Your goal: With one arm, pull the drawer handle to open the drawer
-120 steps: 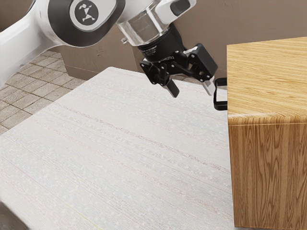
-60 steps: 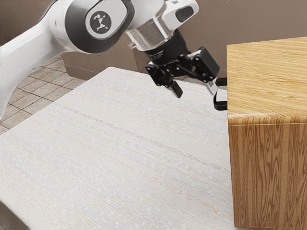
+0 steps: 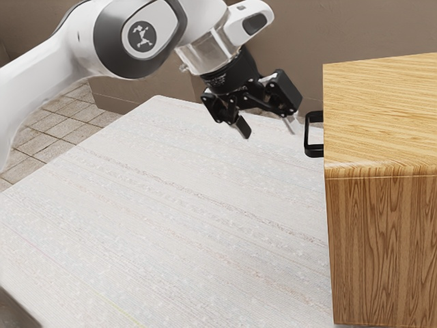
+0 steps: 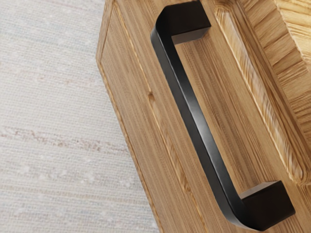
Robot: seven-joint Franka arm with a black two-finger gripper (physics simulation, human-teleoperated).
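Note:
The wooden cabinet stands at the exterior view's right. The black drawer handle sticks out of its face toward the arm. My gripper hangs open just to the exterior view's left of the handle, a small gap away, with nothing between its fingers. The wrist view looks straight at the handle, a black bar with two short legs on the wooden drawer front. I cannot tell whether the drawer stands out from the cabinet.
The pale table top stretches wide below and to the exterior view's left of the hand. Tiled floor lies beyond the table's far left edge, and a brown wall rises behind the cabinet.
My hand has drawn back toward the exterior view's left, off the handle; earlier one finger reached the handle. The fingers stay open. The handle has not moved.

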